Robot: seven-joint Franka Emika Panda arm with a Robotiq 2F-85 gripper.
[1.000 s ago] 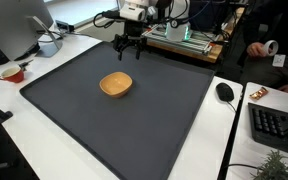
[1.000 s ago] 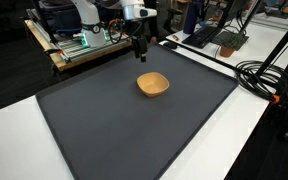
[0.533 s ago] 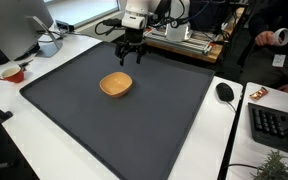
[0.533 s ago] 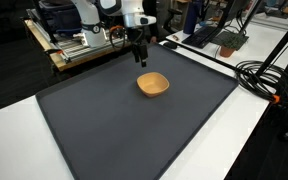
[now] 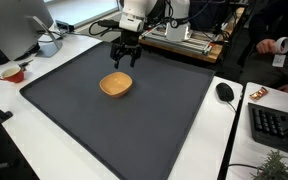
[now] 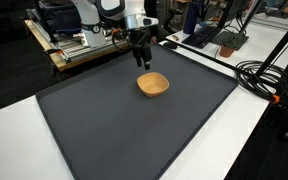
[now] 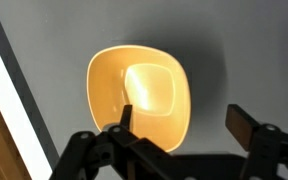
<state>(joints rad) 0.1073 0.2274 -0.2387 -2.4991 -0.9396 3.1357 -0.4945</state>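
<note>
— Where do we find the orange bowl [image 5: 115, 85]?
— Upright and empty on the dark mat [image 5: 169, 125], toward its far end.
— And the gripper [image 5: 122, 63]?
— We see it just above the bowl, fingers spread wide. In the wrist view one stands over the hollow and the other outside the rim, gripping nothing. A mouse [image 5: 224, 92] lies off the mat, well apart

No legible text, label, brand, number or sign in any view, except a "2" on the robot arm.

In the wrist view, one of the fingers [image 7: 124, 122] hides part of the lower rim of the bowl [image 7: 149, 90]
</note>
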